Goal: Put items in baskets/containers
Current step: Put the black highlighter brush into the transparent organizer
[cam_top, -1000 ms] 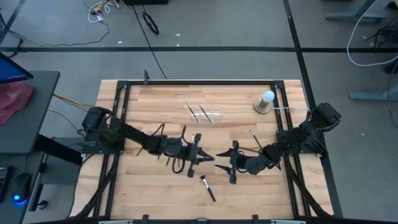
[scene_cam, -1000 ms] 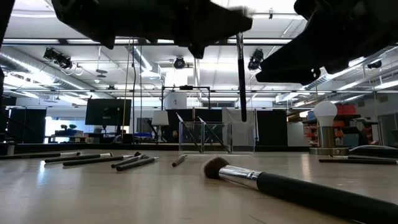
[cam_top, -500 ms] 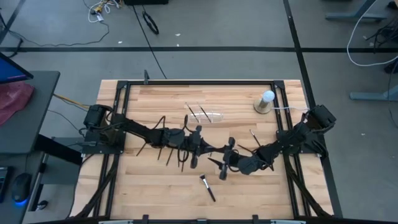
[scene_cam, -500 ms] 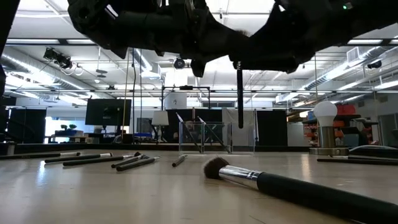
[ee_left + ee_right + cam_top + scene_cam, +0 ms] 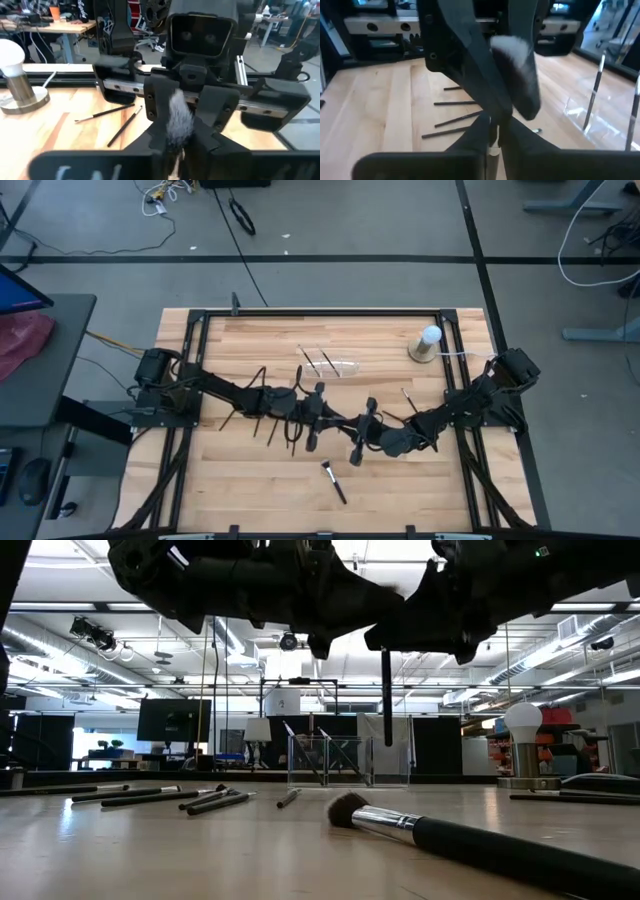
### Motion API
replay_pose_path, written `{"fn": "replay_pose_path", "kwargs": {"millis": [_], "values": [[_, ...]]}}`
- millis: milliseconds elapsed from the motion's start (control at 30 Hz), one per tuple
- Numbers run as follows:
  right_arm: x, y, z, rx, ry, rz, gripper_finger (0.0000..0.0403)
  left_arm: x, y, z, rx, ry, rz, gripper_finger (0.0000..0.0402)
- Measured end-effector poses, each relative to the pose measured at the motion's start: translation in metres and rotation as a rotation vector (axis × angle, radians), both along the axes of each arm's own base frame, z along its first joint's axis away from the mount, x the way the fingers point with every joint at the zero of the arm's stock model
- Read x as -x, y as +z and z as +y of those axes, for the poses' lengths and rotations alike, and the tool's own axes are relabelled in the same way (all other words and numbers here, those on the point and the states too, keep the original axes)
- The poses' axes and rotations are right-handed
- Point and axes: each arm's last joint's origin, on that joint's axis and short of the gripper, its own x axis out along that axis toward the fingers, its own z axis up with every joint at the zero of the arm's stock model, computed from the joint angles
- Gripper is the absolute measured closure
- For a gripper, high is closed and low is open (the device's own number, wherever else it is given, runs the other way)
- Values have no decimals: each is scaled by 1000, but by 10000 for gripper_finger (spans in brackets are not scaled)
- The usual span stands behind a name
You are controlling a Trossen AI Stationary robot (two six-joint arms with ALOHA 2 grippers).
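Above wooden table (image 5: 250,480), brush (image 5: 387,695) half-hidden between meeting grippers.

i'm not making out any readable text, label, brand or number in these views. i'm only seeing faint pale marks on the dark bar at the near edge of the left wrist view, too blurred to read as letters.
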Motion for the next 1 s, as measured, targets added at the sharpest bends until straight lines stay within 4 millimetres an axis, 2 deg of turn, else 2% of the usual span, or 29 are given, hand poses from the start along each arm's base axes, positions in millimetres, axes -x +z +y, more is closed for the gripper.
{"fn": "replay_pose_path", "kwargs": {"millis": [133, 267, 367, 467, 567, 733, 900, 1000], "values": [[0, -3, -3, -29, -21, 16, 375, 4, 9, 2, -13, 0, 6, 299], [2, 0, -12, -45, -57, 48, 389, 16, 24, 6, -82, 23, 69, 255], [4, 9, -24, -59, -99, 50, 388, 28, 37, 9, -119, 73, 123, 234], [4, 23, -45, -65, -158, 32, 382, 36, 41, 9, -138, 110, 185, 229], [2, 35, -71, -58, -217, 15, 381, 41, 33, 6, -135, 120, 218, 232], [-1, 50, -118, -46, -268, -19, 384, 55, 2, 3, -84, 138, 257, 245], [-5, 55, -163, -42, -349, 8, 383, 80, -26, 6, -2, 195, 164, 254], [-7, 57, -182, -30, -403, 68, 383, 94, -37, 10, 28, 225, 124, 257]]}}
